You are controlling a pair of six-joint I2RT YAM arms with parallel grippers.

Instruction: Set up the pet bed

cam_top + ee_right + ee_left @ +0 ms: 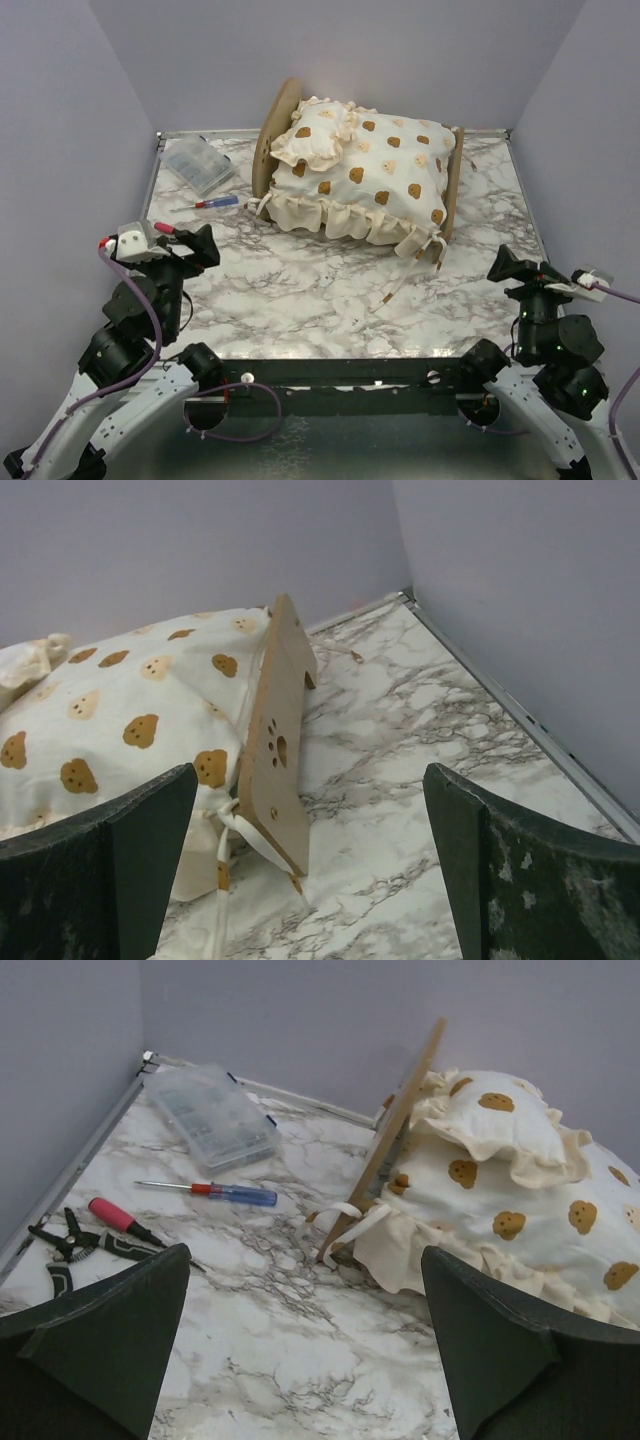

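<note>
The pet bed stands at the back middle of the marble table. Its rounded plywood headboard (270, 140) is on the left and its low footboard (455, 185) on the right. A cream bear-print cushion (390, 180) fills the frame, with a small matching pillow (315, 135) on top by the headboard. The striped base is hidden. My left gripper (200, 245) is open and empty, short of the headboard (400, 1130). My right gripper (505, 265) is open and empty, short of the footboard (275, 750), which has a paw-print cutout.
A clear plastic box (198, 165) sits at the back left. A blue-and-red screwdriver (215, 203), pliers (60, 1250) and a red-handled tool (120, 1218) lie near the left edge. Cream ties (400, 285) trail onto the table in front of the bed. Walls close three sides.
</note>
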